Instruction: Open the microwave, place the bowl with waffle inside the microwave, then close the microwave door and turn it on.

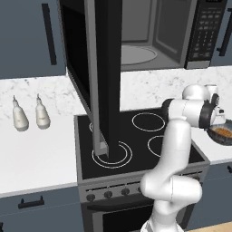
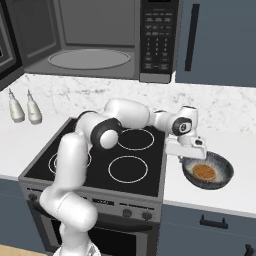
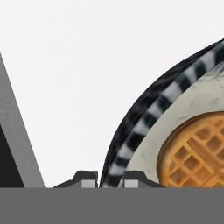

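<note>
Fingertips [image 3: 89, 183] of the gripper [image 3: 110, 181] are sitting right at the bowl's [image 3: 144, 114] rim in the hand view, one tip each side of the striped edge, so the jaws are pinching the bowl wall, nearly pressed together w/ just the rim between them. Waffle [image 3: 199, 153] is lying flat inside the bowl, orange-brown grid up. From the right base view the bowl [image 2: 220, 167] is resting on the white counter [image 2: 235, 145] just right of the stove [image 2: 100, 155], waffle [image 2: 204, 172] in its middle, and the gripper [image 2: 186, 156] is reaching down onto the bowl's left rim. Arm is stretching across the stove's rear rings to get there. Microwave [image 2: 100, 40] is hanging above the stove w/ its cavity open, round turntable showing, black button panel [image 2: 157, 37] at its right. Microwave door [image 1: 106, 81] is swinging out wide toward the room in the left base view, edge-on, over the stove's [image 1: 136, 145] front-left ring. Two pale bottles [image 1: 30, 115] are standing side by side on the counter left of the stove, near the backsplash, well apart from the bowl [image 1: 222, 134].
</note>
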Controlling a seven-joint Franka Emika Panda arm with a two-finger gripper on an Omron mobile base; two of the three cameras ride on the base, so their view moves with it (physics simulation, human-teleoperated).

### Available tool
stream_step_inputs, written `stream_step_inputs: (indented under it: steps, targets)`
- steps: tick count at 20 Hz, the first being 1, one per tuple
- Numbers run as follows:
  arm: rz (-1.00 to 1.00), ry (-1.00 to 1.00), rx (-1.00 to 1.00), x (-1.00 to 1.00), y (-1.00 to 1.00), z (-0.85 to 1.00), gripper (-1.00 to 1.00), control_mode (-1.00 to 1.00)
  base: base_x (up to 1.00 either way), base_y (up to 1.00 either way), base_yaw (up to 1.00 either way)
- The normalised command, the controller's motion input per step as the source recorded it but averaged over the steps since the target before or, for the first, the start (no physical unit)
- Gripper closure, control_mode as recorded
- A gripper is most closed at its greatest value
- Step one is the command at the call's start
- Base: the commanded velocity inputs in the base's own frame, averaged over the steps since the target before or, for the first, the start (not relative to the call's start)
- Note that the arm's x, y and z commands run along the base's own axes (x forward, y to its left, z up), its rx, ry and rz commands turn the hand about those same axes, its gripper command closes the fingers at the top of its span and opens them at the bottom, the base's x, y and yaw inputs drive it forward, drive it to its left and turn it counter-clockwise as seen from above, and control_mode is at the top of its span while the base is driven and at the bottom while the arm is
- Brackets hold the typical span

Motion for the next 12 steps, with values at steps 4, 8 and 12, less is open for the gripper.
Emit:
stream_step_inputs:
  steps: [4,8,12]
  targets:
    - [0.06,-0.28,0.13,-0.85,0.01,0.46,1.0,-1.0,0.0,0.0,0.0]
    - [0.24,-0.39,0.1,-0.9,0.27,0.73,1.0,-1.0,0.0,0.0,0.0]
    - [0.48,-0.36,-0.02,-0.8,0.44,0.83,1.0,-1.0,0.0,0.0,0.0]
